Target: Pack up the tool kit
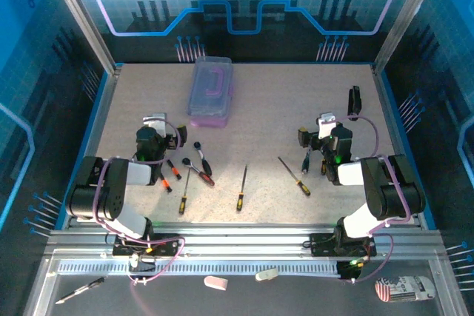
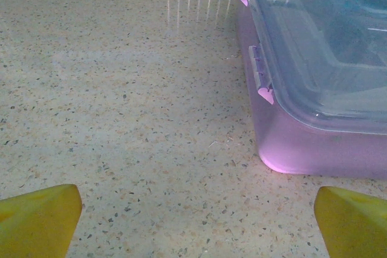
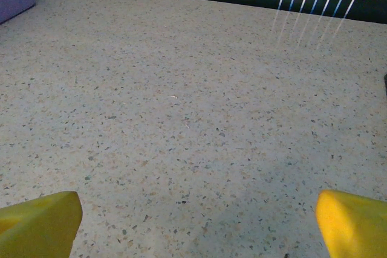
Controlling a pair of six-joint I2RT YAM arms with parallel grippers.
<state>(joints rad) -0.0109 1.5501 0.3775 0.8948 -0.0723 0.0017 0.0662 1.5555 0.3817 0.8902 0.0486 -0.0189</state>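
Currently, the case [image 1: 211, 94] is seen at the far-left-centre of the table [image 1: 296, 101], well apart from the screwdrivers. Its long axis runs near-to-far, w/ the far end tilted a bit to the right. The clear lid [image 2: 326, 34] is seated on the purple base [image 2: 314, 152], and the purple handle [image 1: 215, 79] is laid along the same axis.

The left gripper [image 2: 196, 225] is held released, yellow fingertips [image 2: 36, 219] wide apart w/ nothing between them. It is pointed at bare table just beside the case's near-left corner.

The right gripper [image 3: 196, 225] is likewise spread wide and empty over bare table. A black oblong object [image 1: 354, 101] lies beyond it.

A centre screwdriver [image 1: 242, 187] is laid approx. near-to-far, handle at the near end. A right screwdriver [image 1: 294, 175] is set diagonally, tip far-left, handle near-right, close to the right arm. A cluster of screwdrivers [image 1: 185, 179] w/ orange and red handles is scattered beside the left arm; exact count can't be told.
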